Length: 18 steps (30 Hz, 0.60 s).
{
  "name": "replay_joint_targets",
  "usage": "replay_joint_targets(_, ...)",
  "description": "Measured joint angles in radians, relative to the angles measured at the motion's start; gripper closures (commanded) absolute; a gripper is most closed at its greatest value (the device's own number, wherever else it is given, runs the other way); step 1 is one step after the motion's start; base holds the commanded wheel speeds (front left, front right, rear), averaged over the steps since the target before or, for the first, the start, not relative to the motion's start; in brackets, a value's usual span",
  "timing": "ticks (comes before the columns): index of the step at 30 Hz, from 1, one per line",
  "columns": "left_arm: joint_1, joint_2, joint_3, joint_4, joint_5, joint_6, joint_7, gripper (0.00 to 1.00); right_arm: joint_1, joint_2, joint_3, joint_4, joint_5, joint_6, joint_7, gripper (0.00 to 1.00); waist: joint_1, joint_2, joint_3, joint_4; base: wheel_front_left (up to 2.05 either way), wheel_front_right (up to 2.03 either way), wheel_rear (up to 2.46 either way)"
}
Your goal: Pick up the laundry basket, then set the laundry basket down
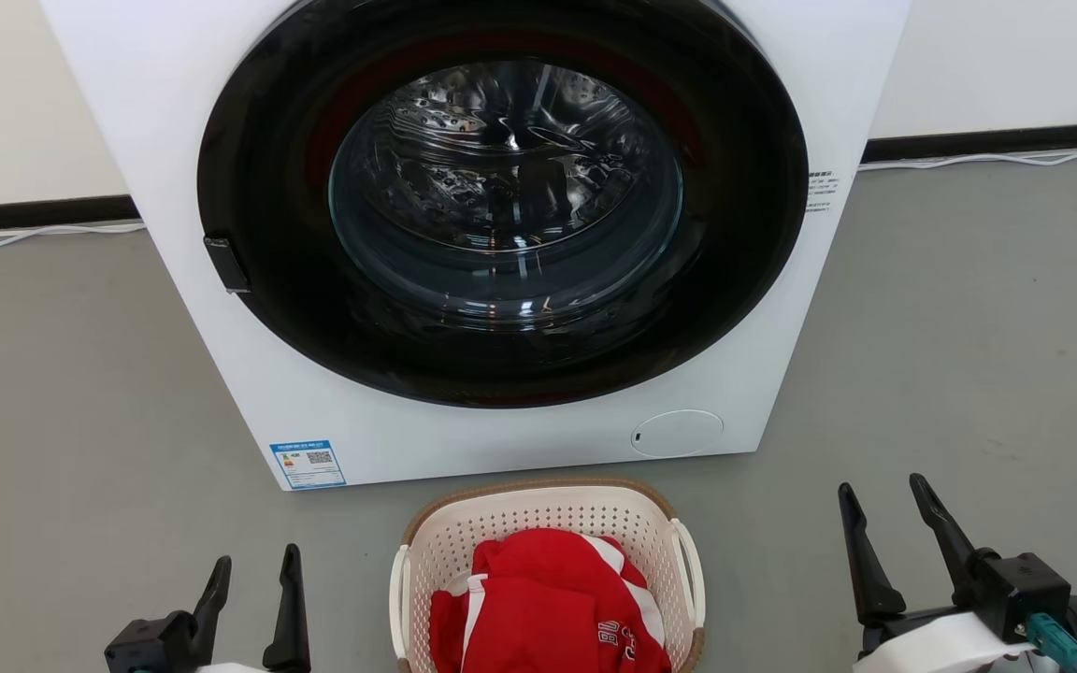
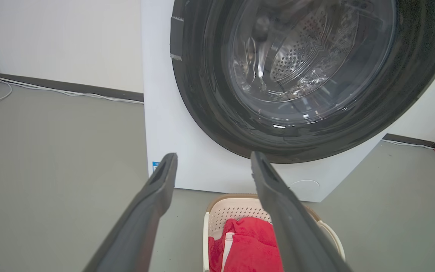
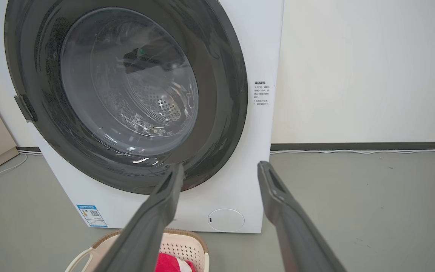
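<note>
Both left fingers (image 1: 292, 608) and right fingers (image 1: 861, 556) spread, empty; laundry basket (image 1: 538, 514) between, untouched

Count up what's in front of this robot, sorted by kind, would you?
Washer: 1
Basket: 1
Red clothing, heaped in the basket: 1 bundle (how many pieces, I cannot tell)
Claws: 2, the left claw and the right claw, both open
Total: 5

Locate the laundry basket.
Head view, bottom centre: the cream-white perforated plastic laundry basket sits on grey floor before the white washer, between left gripper and right gripper.
</note>
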Motion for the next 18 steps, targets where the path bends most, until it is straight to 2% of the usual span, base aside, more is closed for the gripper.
replay_joint_targets(18, -0.001, 0.000, -0.001, 0.005, 0.000, 0.000, 0.000, 0.00, -0.001, 0.001, -0.007, -0.003, 0.000, 0.000, 0.000, 0.00, 0.0000, 0.0000, 0.018, 0.001, 0.00, 0.00, 0.00)
